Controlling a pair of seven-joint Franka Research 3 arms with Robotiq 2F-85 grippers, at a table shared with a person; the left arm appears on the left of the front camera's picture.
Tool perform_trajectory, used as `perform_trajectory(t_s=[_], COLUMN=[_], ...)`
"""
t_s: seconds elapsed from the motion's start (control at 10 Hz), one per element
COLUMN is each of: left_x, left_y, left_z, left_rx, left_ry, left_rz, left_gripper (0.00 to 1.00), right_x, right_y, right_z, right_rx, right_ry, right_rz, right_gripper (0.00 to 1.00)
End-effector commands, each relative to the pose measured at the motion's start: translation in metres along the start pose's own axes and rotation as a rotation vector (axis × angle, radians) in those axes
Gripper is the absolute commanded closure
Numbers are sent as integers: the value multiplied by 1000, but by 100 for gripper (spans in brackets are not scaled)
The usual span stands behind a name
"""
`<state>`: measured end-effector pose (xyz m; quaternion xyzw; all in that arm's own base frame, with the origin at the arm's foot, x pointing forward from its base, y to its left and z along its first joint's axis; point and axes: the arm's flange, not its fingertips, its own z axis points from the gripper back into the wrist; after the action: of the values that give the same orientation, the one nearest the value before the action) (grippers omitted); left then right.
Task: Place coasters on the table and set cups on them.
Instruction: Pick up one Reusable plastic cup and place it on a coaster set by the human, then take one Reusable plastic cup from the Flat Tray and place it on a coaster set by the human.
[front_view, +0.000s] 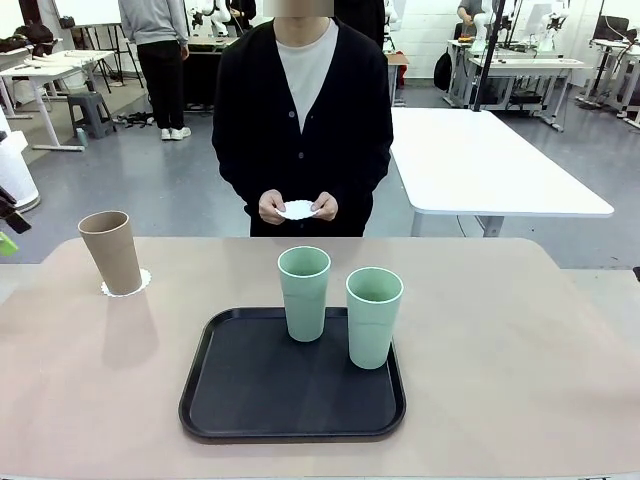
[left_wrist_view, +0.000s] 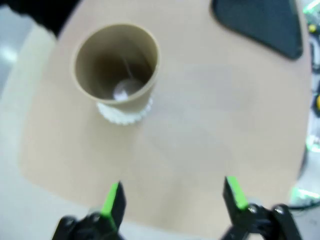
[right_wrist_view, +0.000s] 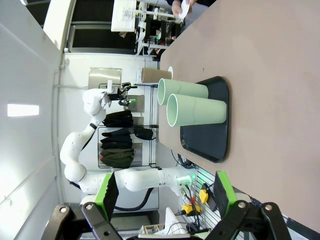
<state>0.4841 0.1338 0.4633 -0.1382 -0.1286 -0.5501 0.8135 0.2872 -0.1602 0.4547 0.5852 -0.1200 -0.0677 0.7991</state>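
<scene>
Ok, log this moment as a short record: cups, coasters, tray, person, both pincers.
tan cup: upright on a coaster, far left part of the table
far mint-green cup: upright on the black tray, no coaster under it
near mint-green cup: upright on the tray, no coaster under it
person: at the far side, second coaster held in both hands
left pincer: open, empty, near the tan cup
right pincer: open, empty
progress: one of three cups set

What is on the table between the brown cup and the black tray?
Nothing. In the front view, the table between the brown cup and the black tray is bare.
</scene>
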Motion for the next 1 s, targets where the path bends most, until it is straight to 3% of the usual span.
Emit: perform_trajectory(t_s=[0.0, 0.3, 0.4, 0.5, 0.9], left_x=[25, 60, 71, 71, 62], left_y=[-40, -62, -63, -64, -64], left_z=[18, 43, 44, 43, 49], left_rx=[-1, 91, 116, 138, 89], left_ry=[141, 217, 193, 160, 183], left_rz=[81, 190, 212, 182, 177], left_gripper=[0, 0, 0, 0, 0], right_x=[0, 0, 0, 0, 0], right_y=[1, 1, 1, 1, 1], right_z=[0, 0, 0, 0, 0], right_rx=[15, 15, 15, 15, 15], right_ry=[-4, -4, -4, -4, -4], right_rz=[7, 7, 7, 7, 7], right_gripper=[0, 0, 0, 0, 0])
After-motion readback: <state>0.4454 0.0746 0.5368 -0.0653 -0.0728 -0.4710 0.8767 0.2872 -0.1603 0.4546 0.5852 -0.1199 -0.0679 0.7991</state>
